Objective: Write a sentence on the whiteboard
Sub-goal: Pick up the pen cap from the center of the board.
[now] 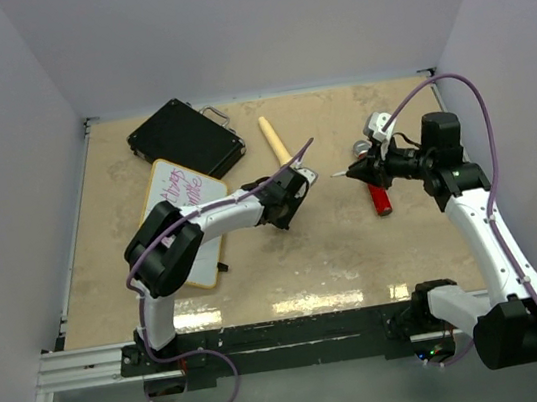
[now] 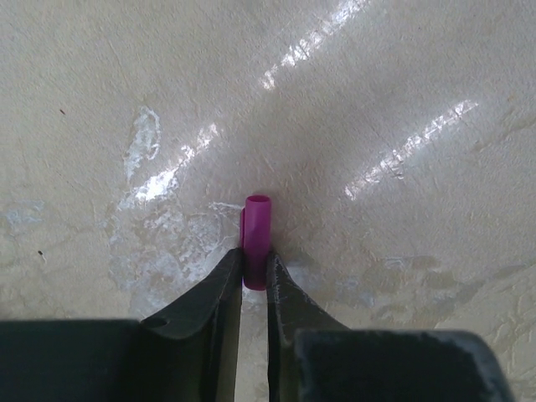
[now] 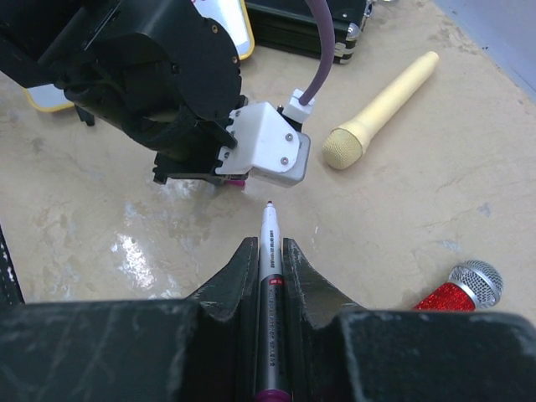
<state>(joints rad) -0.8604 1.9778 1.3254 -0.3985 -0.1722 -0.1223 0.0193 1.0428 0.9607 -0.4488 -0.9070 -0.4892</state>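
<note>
Far left, the small white whiteboard with a thin yellow frame [image 1: 204, 188] lies flat and askew on the beige mottled tabletop [image 1: 358, 258], and the left arm's elbow hangs over its lower part. The magenta handwritten sentence [image 1: 179, 188] runs across its upper half, too small to read from above. Just behind the board sits the black rectangular case [image 1: 185, 138]. Whether the two touch, I can't tell.

Into the middle now: the left gripper [image 2: 254, 261] is low over the tabletop, jaws narrow, pinching a short magenta tubular marker cap [image 2: 256, 234] by its near end. The cap's open mouth points away from the wrist. Behind it lies a cream-coloured microphone [image 3: 381, 113].

Over to the right: the right gripper [image 3: 270, 251] is clamped on a slim grey marker pen [image 3: 270, 285], with the bare tip aimed straight at the left gripper, close but apart. Beside it on the tabletop rests a red glittery microphone [image 3: 465, 289] with a silver mesh head.
</note>
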